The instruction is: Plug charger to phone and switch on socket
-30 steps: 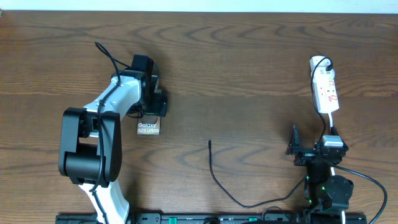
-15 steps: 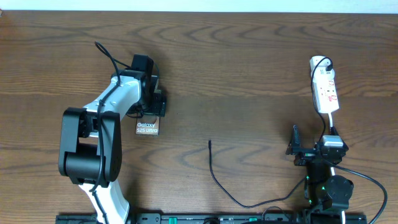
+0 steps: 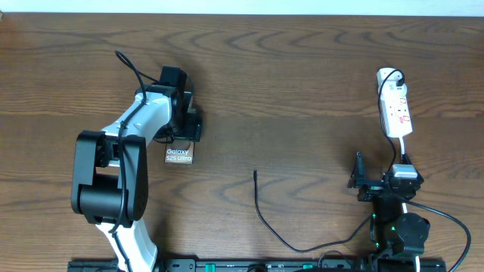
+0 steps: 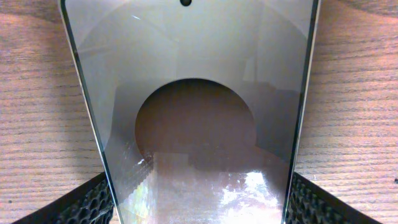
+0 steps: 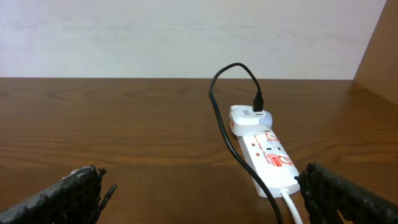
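The phone lies flat on the table at the left, its lettered end showing below my left gripper. In the left wrist view the phone fills the frame, and my left gripper has a finger against each long edge. The charger cable lies loose at the centre, its plug tip pointing away from me. The cable runs to a white adapter in the socket, which also shows in the right wrist view. My right gripper is open and empty just short of the socket.
The left arm's white links stretch from the front edge to the phone. The right arm's base sits at the front right with thicker black cables beside it. A white wall stands behind the table's far edge.
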`<action>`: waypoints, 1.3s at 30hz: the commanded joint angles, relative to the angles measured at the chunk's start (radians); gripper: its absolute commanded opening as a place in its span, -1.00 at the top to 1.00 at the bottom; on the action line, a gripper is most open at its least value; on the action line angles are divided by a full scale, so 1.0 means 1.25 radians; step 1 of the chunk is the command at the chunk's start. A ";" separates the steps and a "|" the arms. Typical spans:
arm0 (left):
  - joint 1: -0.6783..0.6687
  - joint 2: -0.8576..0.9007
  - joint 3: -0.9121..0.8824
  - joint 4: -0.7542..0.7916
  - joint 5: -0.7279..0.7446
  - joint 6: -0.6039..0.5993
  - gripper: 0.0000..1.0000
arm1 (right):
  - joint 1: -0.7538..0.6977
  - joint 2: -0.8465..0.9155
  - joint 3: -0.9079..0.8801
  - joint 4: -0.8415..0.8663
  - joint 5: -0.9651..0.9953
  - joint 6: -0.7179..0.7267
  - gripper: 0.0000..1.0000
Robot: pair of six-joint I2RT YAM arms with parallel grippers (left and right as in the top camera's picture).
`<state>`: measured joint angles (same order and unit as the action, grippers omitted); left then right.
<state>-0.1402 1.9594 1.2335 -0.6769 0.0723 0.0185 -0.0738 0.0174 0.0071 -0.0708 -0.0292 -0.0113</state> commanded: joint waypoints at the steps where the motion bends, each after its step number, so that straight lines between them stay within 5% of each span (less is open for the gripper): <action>1: -0.001 0.050 -0.044 -0.008 0.062 -0.013 -0.57 | 0.007 -0.004 -0.001 -0.003 0.003 -0.001 -0.99; 15: -0.001 0.050 -0.044 -0.011 0.061 -0.013 -0.54 | 0.007 -0.004 -0.001 -0.003 0.003 -0.001 -0.99; 39: -0.001 0.050 -0.044 -0.011 0.061 -0.013 -0.15 | 0.007 -0.004 -0.001 -0.003 0.003 -0.001 -0.99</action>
<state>-0.1402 1.9575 1.2335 -0.6788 0.0738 0.0189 -0.0738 0.0174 0.0071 -0.0708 -0.0288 -0.0109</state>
